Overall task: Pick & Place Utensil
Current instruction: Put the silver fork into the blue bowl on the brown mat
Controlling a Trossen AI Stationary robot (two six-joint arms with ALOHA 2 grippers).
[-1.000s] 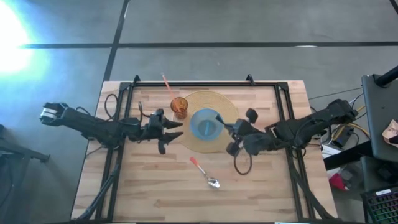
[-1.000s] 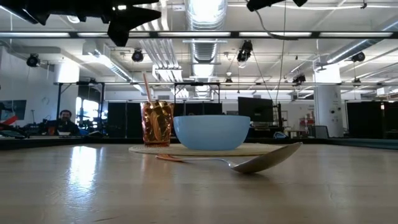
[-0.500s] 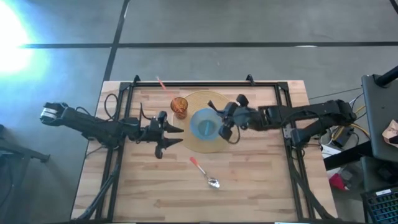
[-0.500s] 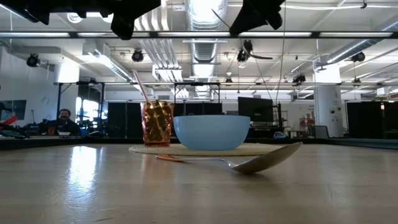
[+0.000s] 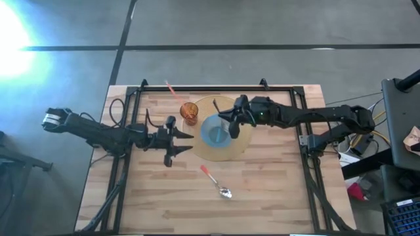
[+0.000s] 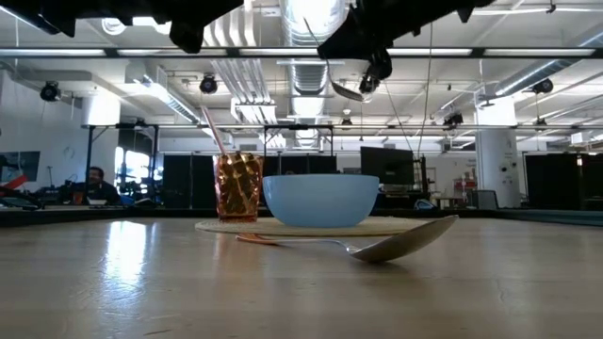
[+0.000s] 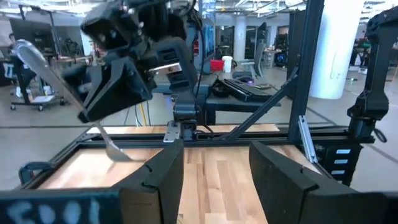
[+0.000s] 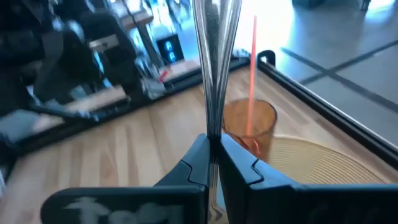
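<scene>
right gripper [image 5: 231, 123]: clamped on metal utensil [image 8: 214, 68], above blue bowl [image 5: 215, 130]
left gripper [image 5: 186, 142]: wide, empty, beside placemat [image 5: 244, 118]

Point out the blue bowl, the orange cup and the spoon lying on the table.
Blue bowl [image 6: 320, 200], low view, front of its wall.
Orange cup [image 5: 189, 111], high view, its open top.
Spoon [image 5: 225, 193], high view, its metal bowl end.
</scene>
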